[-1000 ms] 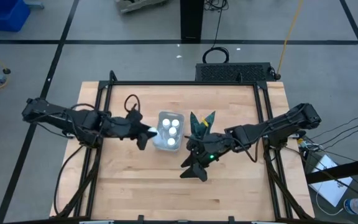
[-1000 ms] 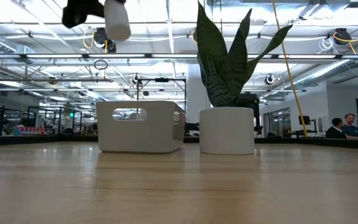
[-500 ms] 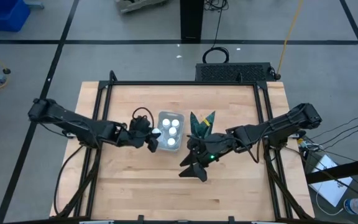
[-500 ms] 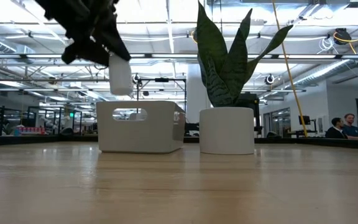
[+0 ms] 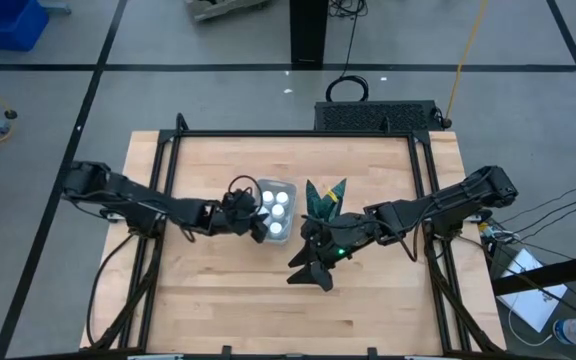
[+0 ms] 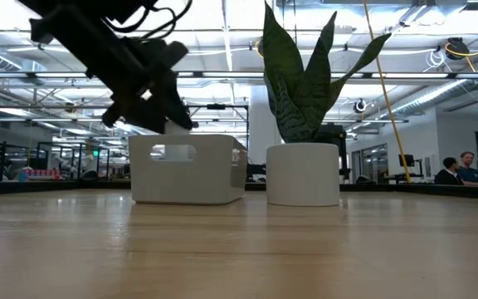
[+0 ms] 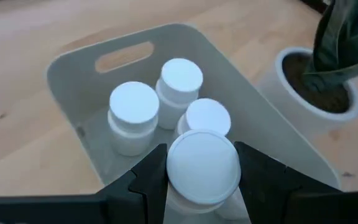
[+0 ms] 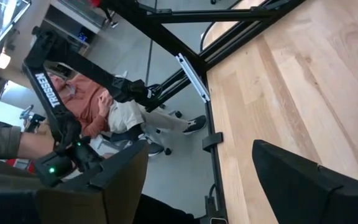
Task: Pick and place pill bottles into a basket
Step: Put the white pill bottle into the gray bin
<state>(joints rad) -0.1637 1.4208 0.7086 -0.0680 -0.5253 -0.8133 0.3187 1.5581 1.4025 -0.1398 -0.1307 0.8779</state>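
The pale tray [image 5: 292, 190] stands mid-table, left of the potted plant [image 5: 324, 198]. Four white pill bottles [image 7: 133, 115] [image 7: 180, 79] [image 7: 207, 117] stand upright on its floor. My left gripper [image 5: 261, 218] reaches from the table's left over the tray's near left part and is shut on another pill bottle [image 7: 204, 165]. In the low view my left gripper [image 6: 158, 112] hangs just above the tray's rim [image 6: 189, 139]. My right gripper [image 5: 308, 272] is open and empty, well above the table, nearer than the plant. My left gripper pinches the bottle between its two fingers [image 7: 149, 177], one on each side of the body [image 7: 180, 200] just under the round cap [image 7: 204, 163]. The fingers slant down from the table's left. The cap faces up; the cap and fingers hide the bottle's lower end.
The plant's white pot [image 6: 303, 173] stands close to the tray's right wall, its tall leaves [image 6: 301, 75] rising above it. Bare wooden table [image 5: 218, 290] lies near and left of the tray. A person [image 8: 104, 106] sits beyond the table's edge.
My left gripper has gone toward the table's right edge and down with the pill bottle, from left of the tray to over its near left part, until the bottle's lower part is below the tray's rim. The bottle has stayed in the hold.
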